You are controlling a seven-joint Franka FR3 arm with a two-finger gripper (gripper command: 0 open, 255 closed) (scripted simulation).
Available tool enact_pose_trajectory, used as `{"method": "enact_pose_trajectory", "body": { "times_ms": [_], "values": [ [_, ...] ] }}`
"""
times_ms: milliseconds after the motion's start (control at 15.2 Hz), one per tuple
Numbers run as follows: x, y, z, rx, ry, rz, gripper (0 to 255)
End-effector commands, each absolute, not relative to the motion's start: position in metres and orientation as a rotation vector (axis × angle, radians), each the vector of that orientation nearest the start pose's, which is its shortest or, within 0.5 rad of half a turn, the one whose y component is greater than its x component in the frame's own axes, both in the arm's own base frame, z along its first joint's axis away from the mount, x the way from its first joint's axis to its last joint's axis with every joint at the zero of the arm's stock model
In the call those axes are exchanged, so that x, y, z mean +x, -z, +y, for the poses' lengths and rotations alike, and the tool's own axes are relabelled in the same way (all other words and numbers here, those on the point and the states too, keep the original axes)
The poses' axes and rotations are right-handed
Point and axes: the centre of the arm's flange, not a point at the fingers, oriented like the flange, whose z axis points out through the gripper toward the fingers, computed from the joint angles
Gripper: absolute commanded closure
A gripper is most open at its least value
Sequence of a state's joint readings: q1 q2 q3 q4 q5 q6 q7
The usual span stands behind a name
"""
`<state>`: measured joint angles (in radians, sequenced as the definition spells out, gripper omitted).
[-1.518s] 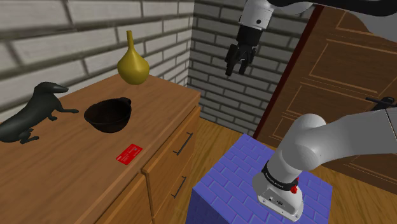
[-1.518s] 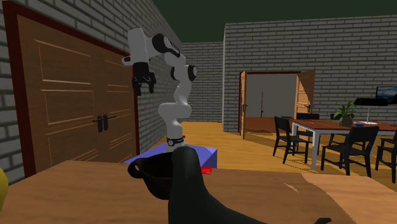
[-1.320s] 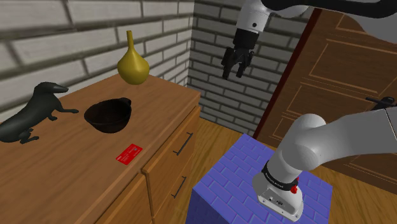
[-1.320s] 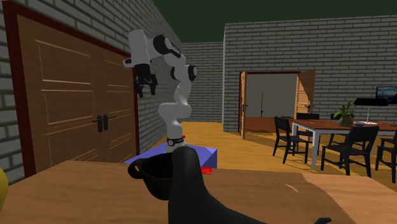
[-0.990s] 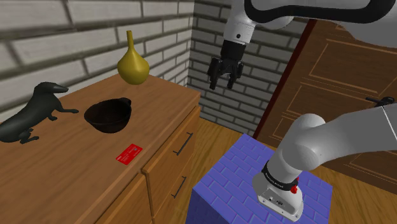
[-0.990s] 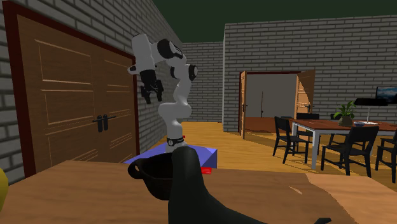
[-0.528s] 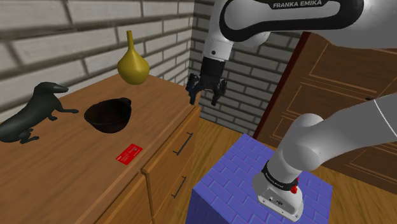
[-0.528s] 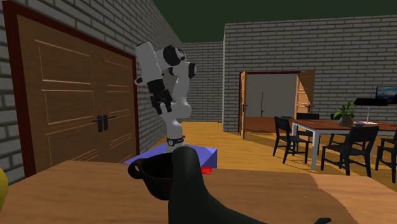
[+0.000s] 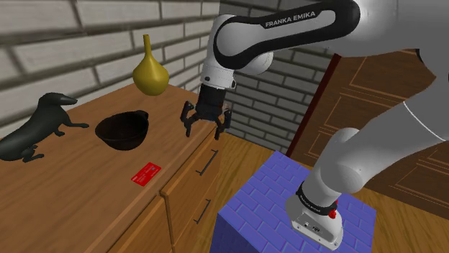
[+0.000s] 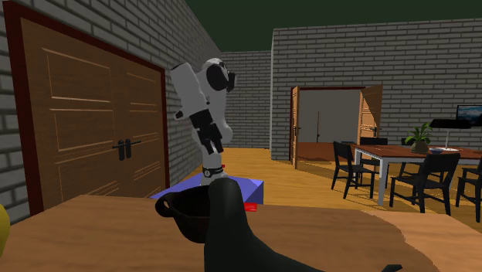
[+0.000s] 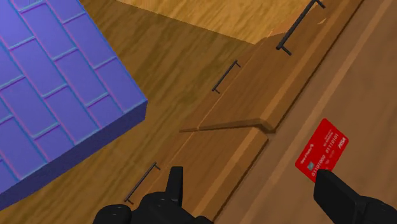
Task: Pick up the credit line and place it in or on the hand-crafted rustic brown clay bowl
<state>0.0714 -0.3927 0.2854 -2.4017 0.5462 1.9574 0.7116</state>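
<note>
red card lies flat on the dresser, long axis slanting up to the shoulder view's right; our hand's fingers stand apart.

White arm with dark joints, white "FRANKA EMIKA" lettering on black, all-black two-finger tool

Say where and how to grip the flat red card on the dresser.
Likely pinch the flat red card by its two long edges, coming straight down: it lies flat on the wooden dresser top, so only thin edges offer purchase.
</note>
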Motion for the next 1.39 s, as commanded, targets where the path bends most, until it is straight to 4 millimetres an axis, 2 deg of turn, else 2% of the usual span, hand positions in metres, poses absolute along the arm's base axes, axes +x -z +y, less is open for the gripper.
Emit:
{"method": "enact_pose_trajectory", "body": {
  "times_ms": [0, 924, 1320],
  "values": [
    [0.398, -0.441, 0.205, -2.642, -0.374, 0.900, 0],
    [0.481, -0.345, 0.321, -2.339, -0.570, 1.289, 0],
    [0.476, -0.318, 0.338, -2.339, -0.570, 1.289, 0]
  ]
}}
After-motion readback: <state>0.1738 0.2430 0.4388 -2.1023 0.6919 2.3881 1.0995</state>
